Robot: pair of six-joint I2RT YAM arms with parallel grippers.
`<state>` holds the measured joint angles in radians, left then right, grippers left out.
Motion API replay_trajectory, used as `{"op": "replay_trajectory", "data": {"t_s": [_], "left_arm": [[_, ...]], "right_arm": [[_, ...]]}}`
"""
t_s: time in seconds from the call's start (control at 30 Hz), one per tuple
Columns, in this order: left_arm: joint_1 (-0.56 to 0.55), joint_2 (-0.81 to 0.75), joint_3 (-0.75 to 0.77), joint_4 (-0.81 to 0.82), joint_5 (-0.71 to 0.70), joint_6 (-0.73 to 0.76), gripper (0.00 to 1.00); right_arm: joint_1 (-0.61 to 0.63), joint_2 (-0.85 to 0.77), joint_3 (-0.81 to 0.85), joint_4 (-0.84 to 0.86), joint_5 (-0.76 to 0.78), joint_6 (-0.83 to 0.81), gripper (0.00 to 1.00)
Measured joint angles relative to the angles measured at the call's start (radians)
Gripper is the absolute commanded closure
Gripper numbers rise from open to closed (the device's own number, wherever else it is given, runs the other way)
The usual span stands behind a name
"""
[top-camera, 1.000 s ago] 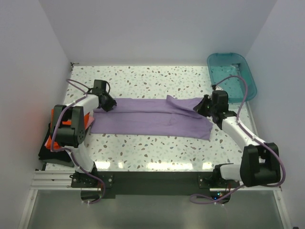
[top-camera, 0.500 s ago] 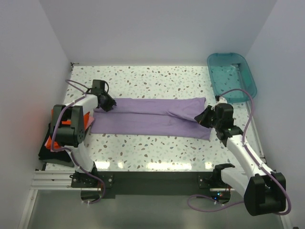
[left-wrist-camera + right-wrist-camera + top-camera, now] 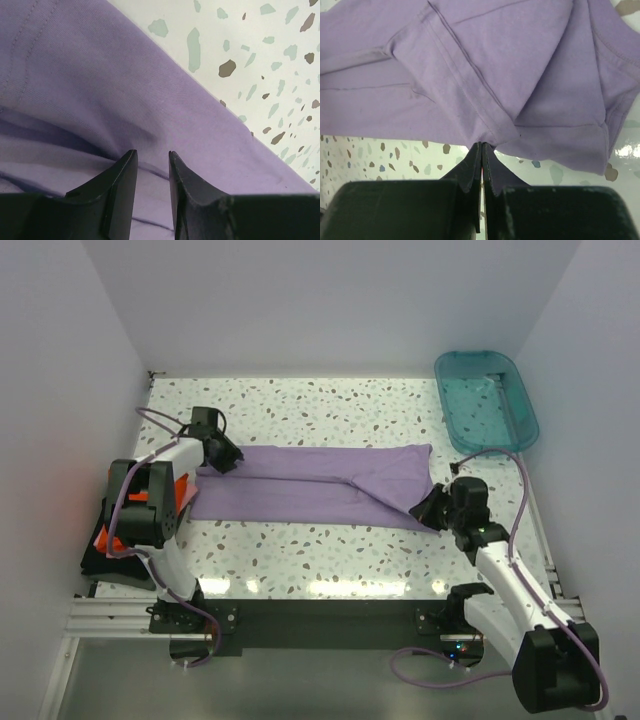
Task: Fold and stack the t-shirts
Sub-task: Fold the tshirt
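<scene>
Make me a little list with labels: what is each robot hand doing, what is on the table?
left hand: fingers slightly apart, pressed on purple shirt
right hand: shut on the purple shirt's near hem
purple shirt: long folded strip across table
tub: teal, far right corner
orange shirt: on a dark shirt, left edge

The speckled table (image 3: 300, 405) carries a flattened lavender t-shirt (image 3: 300, 485) and a teal tub (image 3: 487, 400).

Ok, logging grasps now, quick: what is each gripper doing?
Left gripper: slightly open over the purple t-shirt, gripping nothing.
Right gripper: shut on the shirt's near edge.
</scene>
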<state>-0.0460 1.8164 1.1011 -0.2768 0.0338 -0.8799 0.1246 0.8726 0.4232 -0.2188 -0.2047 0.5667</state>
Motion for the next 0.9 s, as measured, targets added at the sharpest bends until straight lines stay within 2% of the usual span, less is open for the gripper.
{"op": "replay_trajectory", "data": {"t_s": [0.4, 0.57, 0.67, 0.7, 0.77, 0.8, 0.9], "left_arm": [[0.014, -0.044, -0.018, -0.022, -0.039, -0.018, 0.63], [0.018, -0.087, -0.056, -0.032, -0.06, -0.027, 0.64], [0.019, -0.102, -0.083, -0.031, -0.072, -0.031, 0.64], [0.019, -0.108, -0.096, -0.033, -0.074, -0.035, 0.64], [0.02, -0.121, -0.13, -0.03, -0.078, -0.042, 0.64], [0.021, -0.128, -0.149, -0.031, -0.08, -0.045, 0.64], [0.025, -0.152, -0.193, -0.023, -0.082, -0.049, 0.64]], "right_arm": [[0.0, 0.004, -0.04, -0.014, 0.01, 0.01, 0.99], [0.0, 0.004, -0.04, -0.014, 0.016, 0.015, 0.94], [0.0, 0.004, -0.04, -0.014, 0.03, 0.021, 0.82], [0.0, 0.004, -0.04, -0.014, 0.031, 0.021, 0.74], [0.0, 0.004, -0.04, -0.015, 0.031, 0.023, 0.68], [0.0, 0.005, -0.04, -0.015, 0.031, 0.026, 0.61], [0.0, 0.005, -0.036, -0.025, 0.034, 0.024, 0.57]]}}
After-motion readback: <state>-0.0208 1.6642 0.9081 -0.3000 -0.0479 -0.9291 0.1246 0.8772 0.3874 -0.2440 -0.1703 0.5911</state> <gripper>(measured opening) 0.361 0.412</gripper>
